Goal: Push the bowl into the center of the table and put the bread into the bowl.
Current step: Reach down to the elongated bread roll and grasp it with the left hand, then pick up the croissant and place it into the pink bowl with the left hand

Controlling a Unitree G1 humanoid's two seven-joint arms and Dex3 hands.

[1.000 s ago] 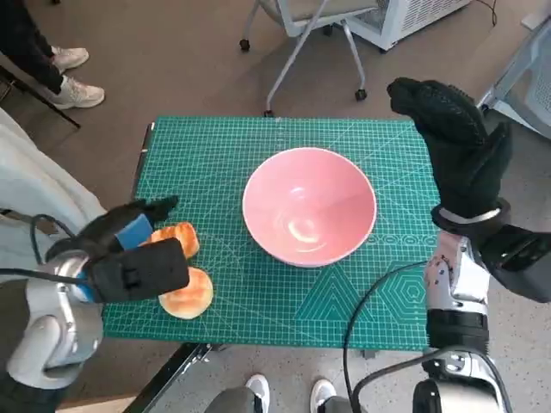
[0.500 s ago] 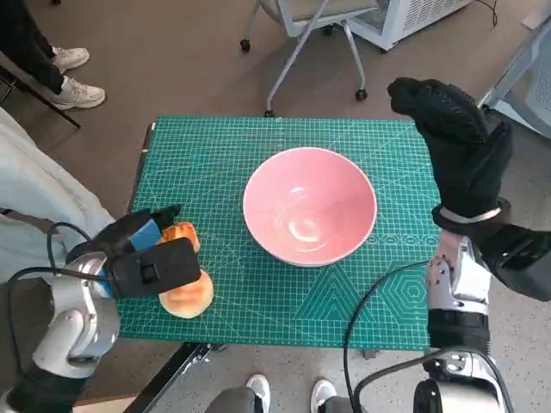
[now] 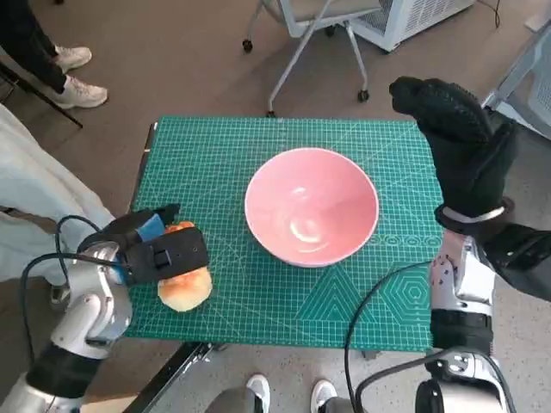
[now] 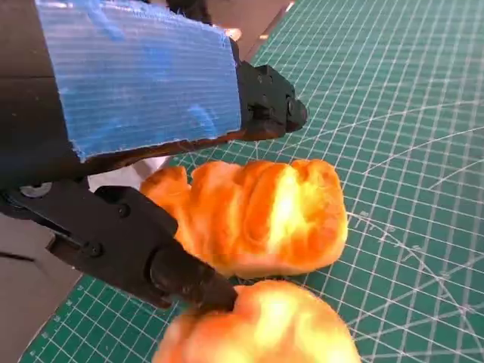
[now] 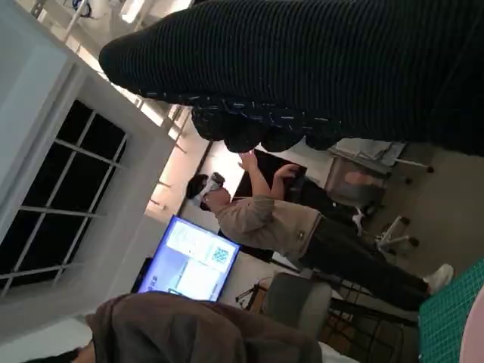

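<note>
The pink bowl [image 3: 312, 206] stands upright and empty near the middle of the green mat [image 3: 258, 146]. Two golden bread rolls lie at the mat's front left. The farther roll [image 3: 179, 229] [image 4: 257, 215] sits between the fingers [image 4: 268, 106] and thumb of my left hand [image 3: 155, 249] [image 4: 136, 76], which is lowered over it; a thin gap shows under the upper finger. The nearer roll [image 3: 185, 289] [image 4: 265, 325] lies against the thumb's tip. My right hand [image 3: 461, 151] [image 5: 302, 60] is raised beside the table's right edge, holding nothing.
A wheeled chair [image 3: 301, 17] stands beyond the table's far edge. A person's shoes [image 3: 73, 77] show at the far left and pale cloth [image 3: 43, 206] lies beside the table's left side. The right wrist view shows a person [image 5: 280, 227] standing by a screen.
My left hand has come forward and down over the farther roll, hiding more of it. The bowl, both rolls and my right hand have stayed put.
</note>
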